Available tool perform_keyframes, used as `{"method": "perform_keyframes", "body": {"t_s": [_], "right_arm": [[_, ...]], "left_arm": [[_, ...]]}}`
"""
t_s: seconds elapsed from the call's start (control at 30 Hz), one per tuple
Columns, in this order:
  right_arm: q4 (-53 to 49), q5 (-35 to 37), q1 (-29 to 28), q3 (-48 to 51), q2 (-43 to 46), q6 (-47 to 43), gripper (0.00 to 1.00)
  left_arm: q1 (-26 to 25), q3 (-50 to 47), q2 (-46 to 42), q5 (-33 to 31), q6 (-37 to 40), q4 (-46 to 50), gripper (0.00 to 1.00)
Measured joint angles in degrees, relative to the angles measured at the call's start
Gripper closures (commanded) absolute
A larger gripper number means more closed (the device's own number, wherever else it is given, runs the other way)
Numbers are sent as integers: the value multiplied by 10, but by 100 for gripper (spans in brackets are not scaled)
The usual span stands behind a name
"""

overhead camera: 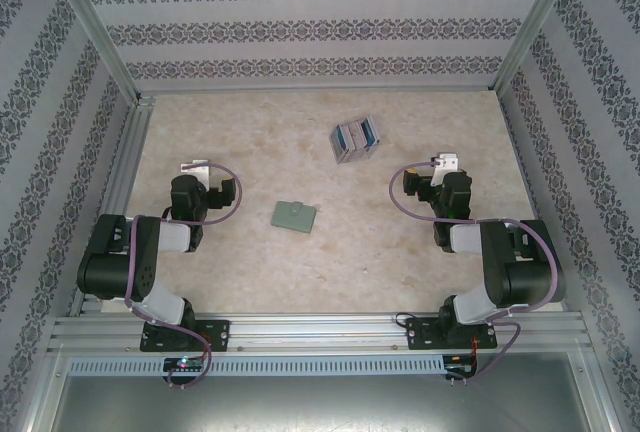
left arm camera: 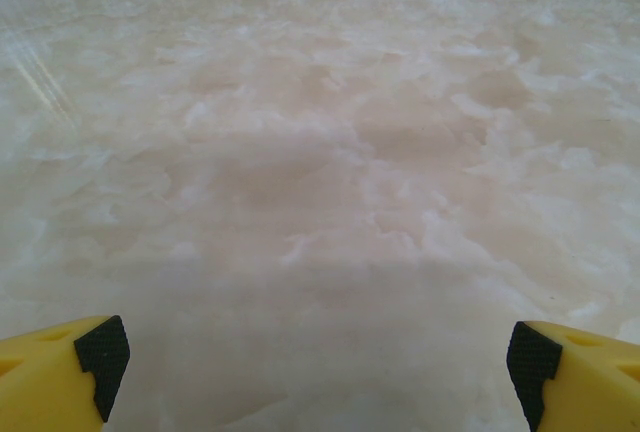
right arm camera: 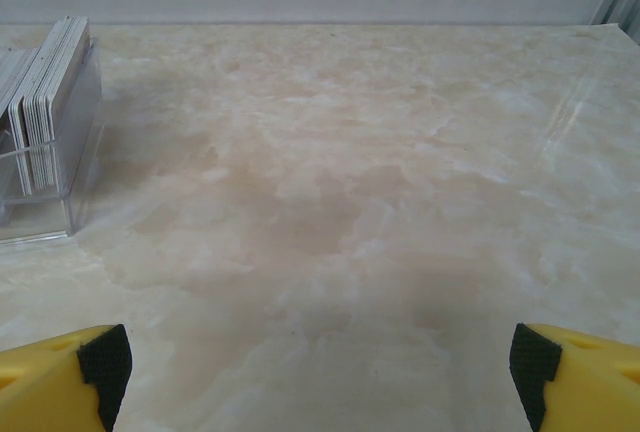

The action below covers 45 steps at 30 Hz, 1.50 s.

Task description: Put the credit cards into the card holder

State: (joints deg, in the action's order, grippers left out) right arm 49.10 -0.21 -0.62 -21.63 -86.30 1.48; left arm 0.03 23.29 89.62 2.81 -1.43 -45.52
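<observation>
though parked low by the left wall, left gripper (overhead camera: 193, 167): pointing away from the bases, over bare table (overhead camera: 240, 122).
left fingers (left arm camera: 55, 377): yellow, black pads (left arm camera: 105, 352), set at the two bottom corners of the left wrist view, spread wide apart, clamped on no object.
right gripper (overhead camera: 445, 163): mirrored on the right side, also pointing away from the bases.
right fingers (right arm camera: 580, 377): yellow with black pads, spread wide apart, touching neither task thing.
credit cards (overhead camera: 356, 139): far half of the table, a little right of centre; standing on edge, packed tight, inside a clear plastic stand (right arm camera: 80, 152); caught at the left edge of the right wrist view.
credit cards against right gripper: ahead of it and off to its left, well apart.
credit cards against left gripper: ahead and far off to its right, well apart.
card holder (overhead camera: 295, 216): grey-green, lying flat, slightly turned, near the middle of the table, between the two arms.
card holder against grippers: right of the left gripper, left of the right gripper, nearer the bases than both tips, touching neither.
card holder against credit cards: well apart, credit cards beyond it and a little to the right.
surroundings: pale marbled table, patterned walls (overhead camera: 300, 27), aluminium frame (overhead camera: 320, 337).
</observation>
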Motion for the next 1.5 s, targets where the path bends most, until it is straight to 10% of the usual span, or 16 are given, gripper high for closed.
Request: {"method": "perform_keyframes", "body": {"t_s": [0.6,0.93,1.2,1.5], "right_arm": [[-278,-24,15,-58,314,134,2],[-585,-165,-98,-227,214,195,20],[-739,-64,-364,-371,52,181,47],[-857,-40,-432,-642,-223,219,55]], "left_arm": [[1,210,-119,3,-95,352,1],[1,236,-71,101,-164,409,1],[1,201,-51,126,-205,400,1],[0,160,-59,129,-252,383,1]]}}
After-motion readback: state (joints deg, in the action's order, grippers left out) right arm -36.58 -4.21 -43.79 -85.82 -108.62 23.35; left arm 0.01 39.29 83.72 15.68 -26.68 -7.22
